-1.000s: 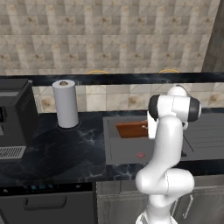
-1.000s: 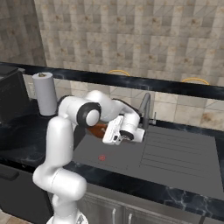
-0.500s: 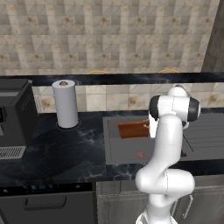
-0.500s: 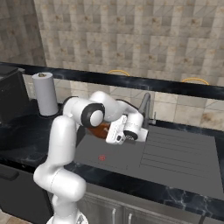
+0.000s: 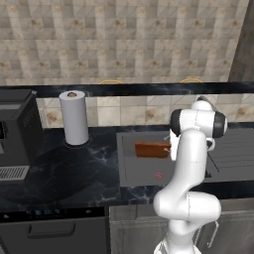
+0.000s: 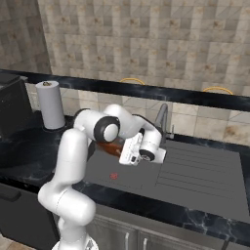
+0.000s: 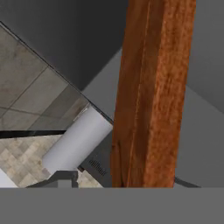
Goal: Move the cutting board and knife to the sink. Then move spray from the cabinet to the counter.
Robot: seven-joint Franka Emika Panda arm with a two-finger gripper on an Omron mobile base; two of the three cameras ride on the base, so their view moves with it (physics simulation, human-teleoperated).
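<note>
The reddish-brown cutting board (image 5: 153, 149) stands on edge inside the dark grey sink (image 5: 139, 172), leaning in the left basin. In the right base view my gripper (image 6: 126, 152) hangs low over the sink (image 6: 195, 171), right against the cutting board (image 6: 108, 147). The hand view has the cutting board (image 7: 151, 92) edge-on and very close, and a finger shows at the bottom edge, left of the board. Whether the jaws are gripping it cannot be made out. The black counter (image 5: 74, 171) runs to the left of the sink. The knife and the spray are out of view.
A white paper towel roll (image 5: 74, 117) stands on the counter left of the sink, and a black appliance (image 5: 15, 131) stands at the far left. The slim metal faucet (image 6: 162, 119) rises behind the sink, close behind my hand. The ribbed drainboard (image 6: 200, 163) lies to the right.
The arm and the cutting board stay almost where they were in the sink. The hand has shifted only slightly.
</note>
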